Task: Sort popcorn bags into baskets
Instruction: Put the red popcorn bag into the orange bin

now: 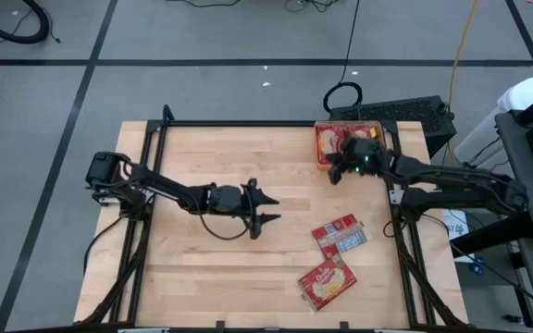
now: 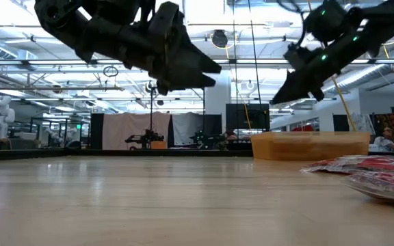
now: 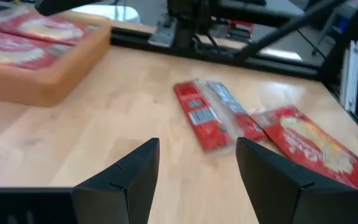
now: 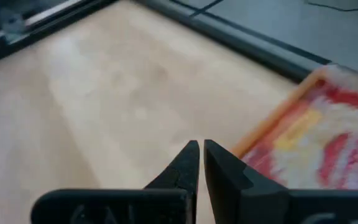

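Note:
Two red popcorn bags lie flat on the table's right half: one label side up (image 1: pixel 340 234) (image 3: pixel 211 114), one picture side up (image 1: pixel 326 282) (image 3: pixel 319 145). The orange basket (image 1: pixel 323 139) (image 2: pixel 310 145) (image 3: pixel 47 81) sits at the far right corner with red bags inside (image 4: pixel 328 140). My left gripper (image 1: pixel 268 207) (image 3: pixel 196 163) hangs open above the table's middle, pointing toward the label-up bag. My right gripper (image 1: pixel 332 174) (image 4: pixel 201 149) is shut and empty, held above the table beside the basket's near left corner.
Bare wood spreads over the table's left half and middle (image 1: pixel 202 268). A black frame rail (image 1: pixel 239 123) runs along the far edge, with side rails at left and right. A keyboard (image 1: pixel 405 113) lies beyond the far right corner.

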Controlling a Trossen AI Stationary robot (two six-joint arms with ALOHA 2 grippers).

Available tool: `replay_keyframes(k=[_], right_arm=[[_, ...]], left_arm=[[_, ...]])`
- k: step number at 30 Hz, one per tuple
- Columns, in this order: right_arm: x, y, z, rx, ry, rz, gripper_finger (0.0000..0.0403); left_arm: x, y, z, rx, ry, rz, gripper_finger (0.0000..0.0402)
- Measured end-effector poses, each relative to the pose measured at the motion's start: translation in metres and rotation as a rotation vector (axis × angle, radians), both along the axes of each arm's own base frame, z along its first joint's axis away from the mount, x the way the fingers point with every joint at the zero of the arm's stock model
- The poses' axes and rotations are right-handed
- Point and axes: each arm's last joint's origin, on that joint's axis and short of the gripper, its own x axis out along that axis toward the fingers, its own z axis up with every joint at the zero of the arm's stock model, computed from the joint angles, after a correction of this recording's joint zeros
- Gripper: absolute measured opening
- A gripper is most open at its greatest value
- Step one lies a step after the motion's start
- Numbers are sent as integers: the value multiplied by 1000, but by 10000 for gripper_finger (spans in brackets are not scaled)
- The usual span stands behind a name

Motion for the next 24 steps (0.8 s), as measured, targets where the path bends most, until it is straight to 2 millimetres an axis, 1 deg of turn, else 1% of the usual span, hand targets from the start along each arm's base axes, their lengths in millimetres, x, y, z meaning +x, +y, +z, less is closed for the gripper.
replay_keyframes(k=[5, 7, 10, 12, 16, 18, 21, 24], right_arm=[[8, 44, -9, -20, 105, 49, 18], [11, 61, -13, -38, 137, 120, 18], [14, 84, -17, -39, 162, 241, 18], [14, 95, -20, -23, 167, 286, 18], [12, 114, -23, 11, 173, 351, 18], [9, 120, -24, 12, 184, 350, 18], [3, 127, -27, -8, 208, 303, 18], [-2, 132, -30, 4, 230, 294, 18]], left_arm=[[7, -17, -20, 36, 31, 2, 216], [12, -26, -27, 81, 65, 7, 216], [24, -39, -34, 142, 93, -34, 216], [36, -48, -37, 182, 101, -63, 216], [63, -62, -45, 271, 148, -116, 218], [78, -66, -48, 300, 182, -145, 225], [97, -68, -54, 324, 228, -154, 244], [111, -66, -64, 342, 244, -150, 260]])
